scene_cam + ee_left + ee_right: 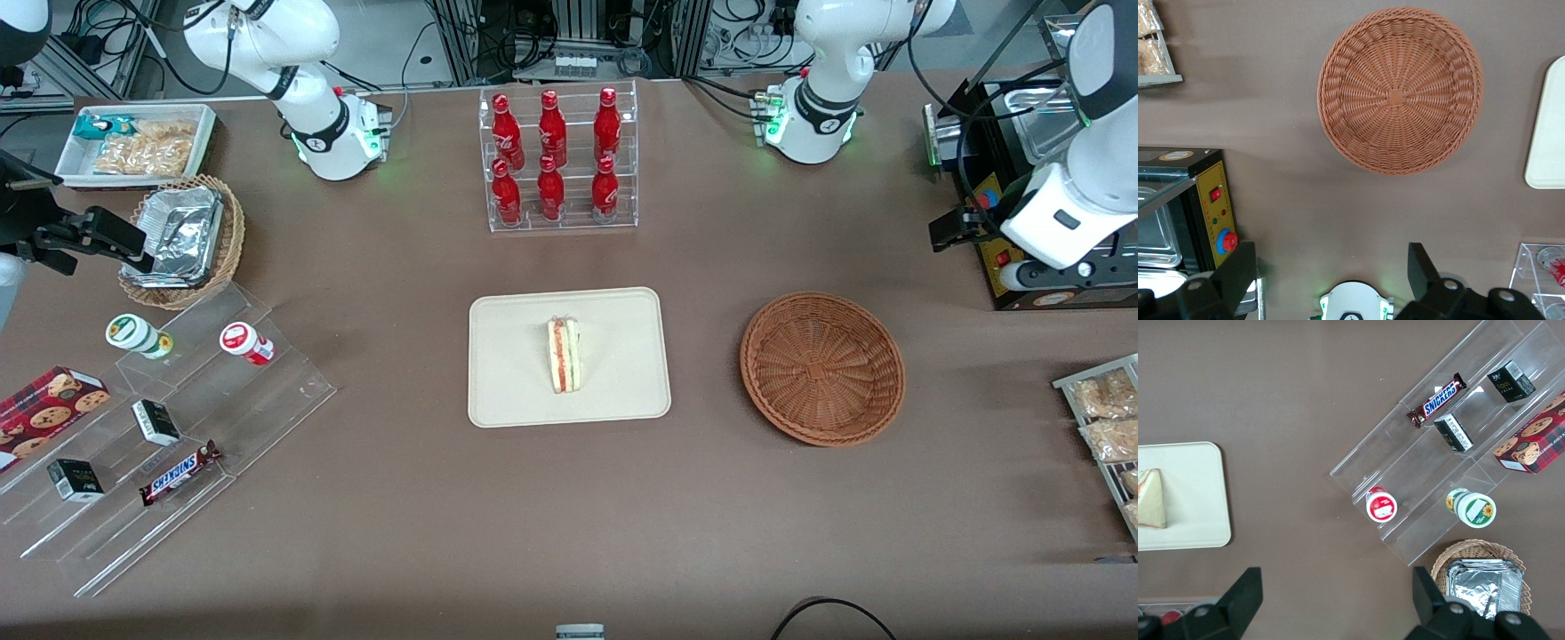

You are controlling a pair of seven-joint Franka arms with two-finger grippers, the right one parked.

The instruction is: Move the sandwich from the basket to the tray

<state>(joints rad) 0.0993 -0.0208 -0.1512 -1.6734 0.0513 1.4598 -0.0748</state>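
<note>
The sandwich, a pale wedge with red and green filling on its edge, lies on the cream tray at the table's middle; the right wrist view also shows the sandwich on the tray. The round reddish-brown basket stands beside the tray, toward the working arm's end, with nothing in it. My gripper hangs well above the table, farther from the front camera than the basket, beside a black oven. Seen from the left wrist, the gripper is open and holds nothing, with the basket and a tray corner below.
A clear rack of red bottles stands farther back than the tray. The black oven and a wire rack of bagged snacks sit at the working arm's end. Acrylic steps with small goods, a tan basket with foil container and a white bin lie toward the parked arm's end.
</note>
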